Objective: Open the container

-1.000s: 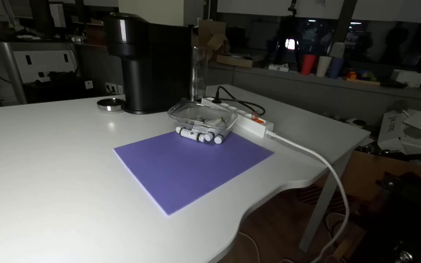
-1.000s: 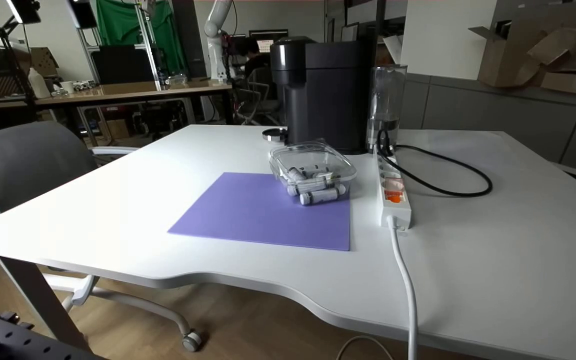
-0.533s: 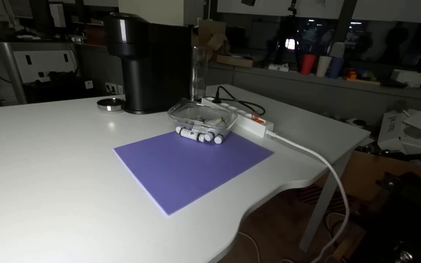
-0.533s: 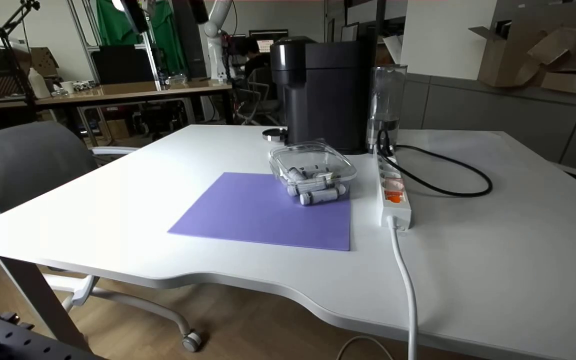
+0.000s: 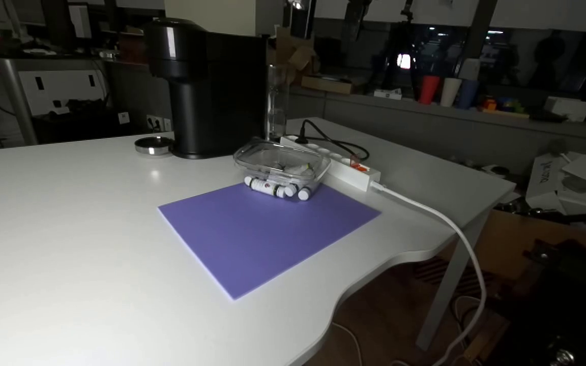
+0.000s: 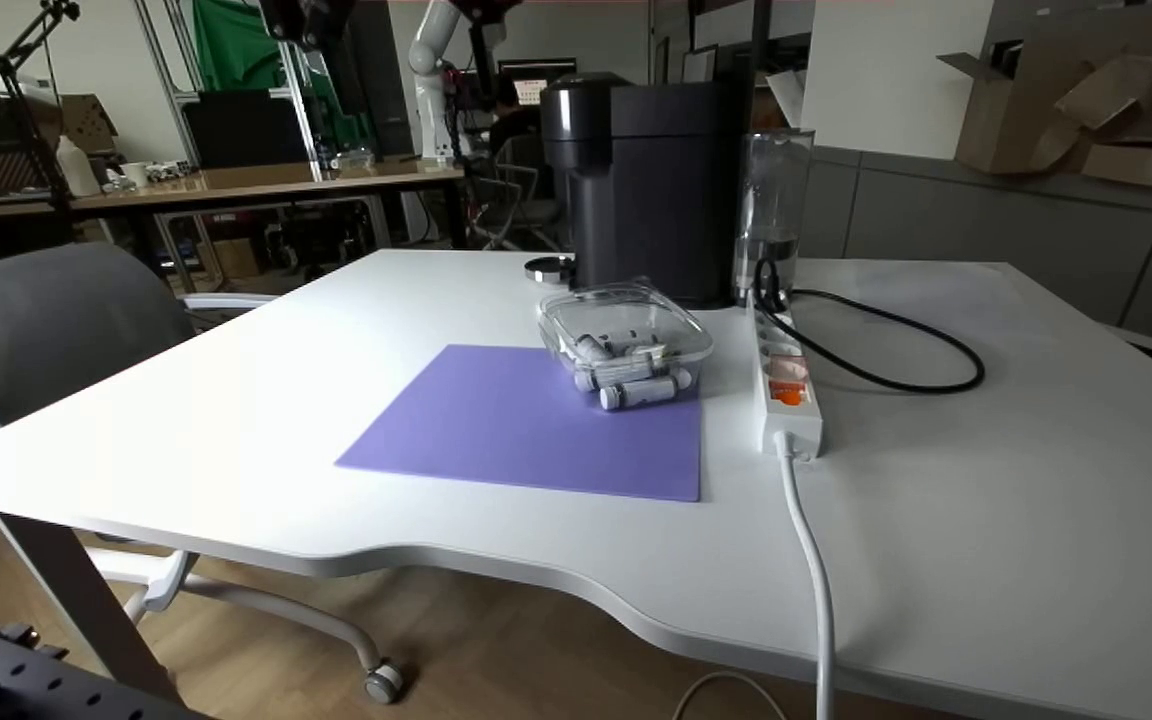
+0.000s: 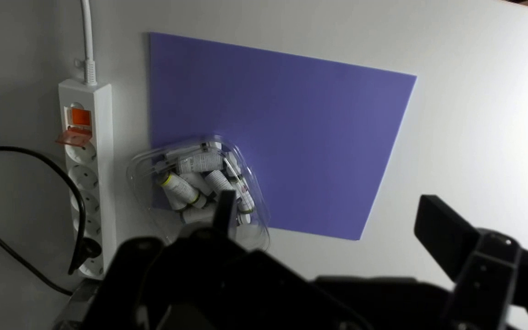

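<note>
The container [image 5: 279,175] is a shallow clear plastic box with rounded corners, holding several small white bottles. It stands upright, partly on the purple sheet [image 5: 267,239]. It also shows in an exterior view [image 6: 693,345] and in the wrist view [image 7: 256,202]. Its top looks clear; I cannot tell how a lid sits on it. My gripper [image 7: 328,208] is open and empty, well above the table. One finger overlaps the container's near part in the wrist view; the other is over the white table. Its fingers show at the top edge in both exterior views [image 5: 327,34] [image 6: 417,95].
A tall black machine [image 6: 661,190] stands behind the container, with a clear tank [image 6: 774,200] beside it. A white power strip [image 6: 781,400] with a white cable and a black cord [image 6: 896,320] lies beside the container. A small metal dish [image 5: 154,145] sits by the machine.
My gripper has come down into view at the top of one exterior view. In the other it has moved rightward. The container and the purple sheet have not moved.
</note>
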Controlling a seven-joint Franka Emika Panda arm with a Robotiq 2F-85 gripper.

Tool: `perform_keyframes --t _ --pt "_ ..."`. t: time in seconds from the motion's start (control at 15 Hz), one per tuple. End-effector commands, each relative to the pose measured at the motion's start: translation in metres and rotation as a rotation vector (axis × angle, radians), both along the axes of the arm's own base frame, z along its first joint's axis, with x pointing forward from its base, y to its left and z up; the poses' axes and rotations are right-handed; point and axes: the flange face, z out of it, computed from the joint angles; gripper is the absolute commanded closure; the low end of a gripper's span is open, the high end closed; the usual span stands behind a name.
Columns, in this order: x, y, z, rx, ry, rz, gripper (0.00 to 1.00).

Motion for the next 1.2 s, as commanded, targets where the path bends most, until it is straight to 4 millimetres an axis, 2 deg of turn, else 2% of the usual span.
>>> perform_keyframes --t 0.0,0.13,0.33,0.47,0.6,0.67,0.73,0.87,1.0,1.13 --pt "0.005 -0.009 0.001 -0.008 -0.007 -0.018 0.00" --pt "0.018 -0.034 0.000 -0.038 0.012 -0.021 0.00" --pt "0.038 -0.084 -0.004 -0.089 0.030 -0.030 0.00" --pt "0.055 -0.124 -0.012 -0.109 0.065 -0.033 0.00" --pt "0.069 -0.151 -0.022 -0.088 0.101 -0.025 0.00" --pt "0.070 -0.150 -0.018 -0.052 0.075 0.001 0.00" --pt "0.051 -0.141 -0.019 -0.074 0.070 -0.029 0.00" --pt "0.062 -0.151 -0.026 -0.059 0.079 -0.011 0.00" --pt "0.066 -0.149 -0.026 -0.059 0.079 -0.004 0.00" --pt "0.083 -0.156 -0.032 -0.028 0.093 -0.024 0.00"
